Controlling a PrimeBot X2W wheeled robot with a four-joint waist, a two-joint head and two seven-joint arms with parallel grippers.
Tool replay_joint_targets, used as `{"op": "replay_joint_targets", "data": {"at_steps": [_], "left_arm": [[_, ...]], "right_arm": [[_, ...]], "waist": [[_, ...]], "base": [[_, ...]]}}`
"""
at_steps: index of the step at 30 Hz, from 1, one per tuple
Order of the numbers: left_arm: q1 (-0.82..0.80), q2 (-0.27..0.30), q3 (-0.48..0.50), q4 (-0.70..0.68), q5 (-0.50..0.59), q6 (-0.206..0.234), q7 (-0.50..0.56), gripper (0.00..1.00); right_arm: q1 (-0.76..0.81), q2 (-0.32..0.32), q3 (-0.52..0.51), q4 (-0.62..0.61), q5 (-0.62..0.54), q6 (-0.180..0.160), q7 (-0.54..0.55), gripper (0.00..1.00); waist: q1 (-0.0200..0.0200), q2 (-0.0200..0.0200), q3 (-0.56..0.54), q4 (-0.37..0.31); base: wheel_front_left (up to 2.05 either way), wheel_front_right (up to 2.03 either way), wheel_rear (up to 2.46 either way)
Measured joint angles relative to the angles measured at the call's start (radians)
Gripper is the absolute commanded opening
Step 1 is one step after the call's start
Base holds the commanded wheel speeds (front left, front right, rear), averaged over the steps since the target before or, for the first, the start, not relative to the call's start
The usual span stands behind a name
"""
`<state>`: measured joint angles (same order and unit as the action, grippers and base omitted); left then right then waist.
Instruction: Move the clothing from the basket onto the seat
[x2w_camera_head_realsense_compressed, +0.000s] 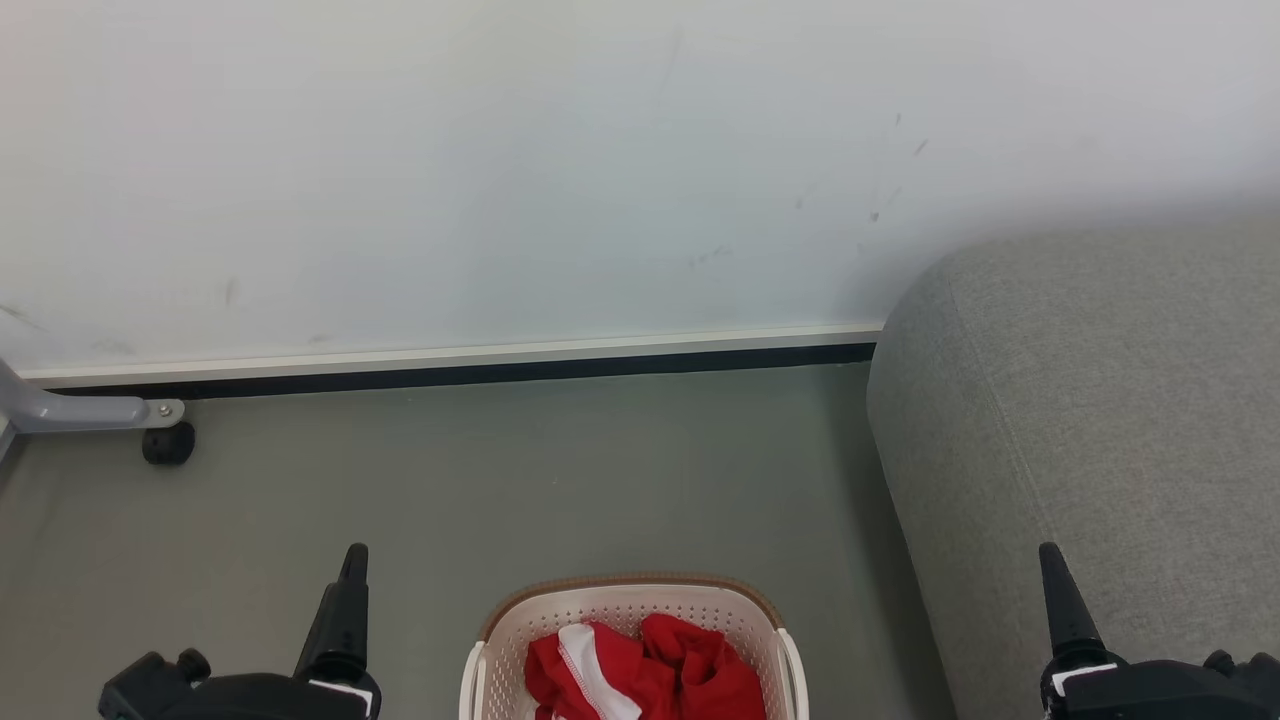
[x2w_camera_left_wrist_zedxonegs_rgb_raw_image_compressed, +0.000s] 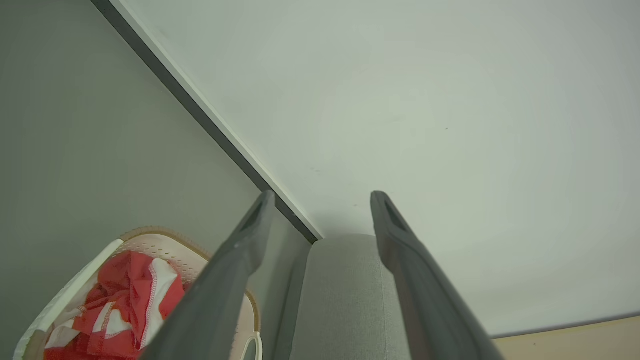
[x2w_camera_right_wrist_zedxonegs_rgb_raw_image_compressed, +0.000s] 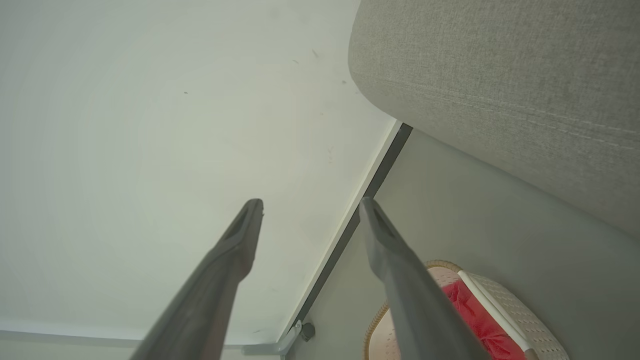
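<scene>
Left gripper (x2w_camera_left_wrist_zedxonegs_rgb_raw_image_compressed: 320, 200) and right gripper (x2w_camera_right_wrist_zedxonegs_rgb_raw_image_compressed: 310, 206) stand wide and empty, seemingly poised to reach. The clothing (x2w_camera_head_realsense_compressed: 690, 665) lies heaped in the basket (x2w_camera_head_realsense_compressed: 625, 583) between the 2, and the seat (x2w_camera_head_realsense_compressed: 1100, 400) is just beside the right.

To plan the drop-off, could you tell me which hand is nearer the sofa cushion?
The right hand, right beside the grey sofa cushion; the left hand sits across the laundry basket from it.

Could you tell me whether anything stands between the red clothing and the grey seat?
Nothing visible does: the clothing lies in the basket, whose wall it must clear, and floor separates the basket from the seat to its right.
</scene>
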<state>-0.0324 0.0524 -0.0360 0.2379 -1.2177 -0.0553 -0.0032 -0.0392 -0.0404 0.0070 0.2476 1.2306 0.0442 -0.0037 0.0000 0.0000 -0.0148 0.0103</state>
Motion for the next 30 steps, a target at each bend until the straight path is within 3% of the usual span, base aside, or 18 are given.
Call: {"op": "replay_joint_targets", "data": {"at_steps": [30], "left_arm": [[0.045,0.062,-0.084,-0.056,0.497,0.075,-0.097,1.00]], "right_arm": [[0.032,-0.053,0.169,-0.021,-0.448,-0.063,-0.096,1.00]], "waist": [[0.0001,0.0000,-0.021,0.007]], "base": [[0.00,0.00,0.00]]}}
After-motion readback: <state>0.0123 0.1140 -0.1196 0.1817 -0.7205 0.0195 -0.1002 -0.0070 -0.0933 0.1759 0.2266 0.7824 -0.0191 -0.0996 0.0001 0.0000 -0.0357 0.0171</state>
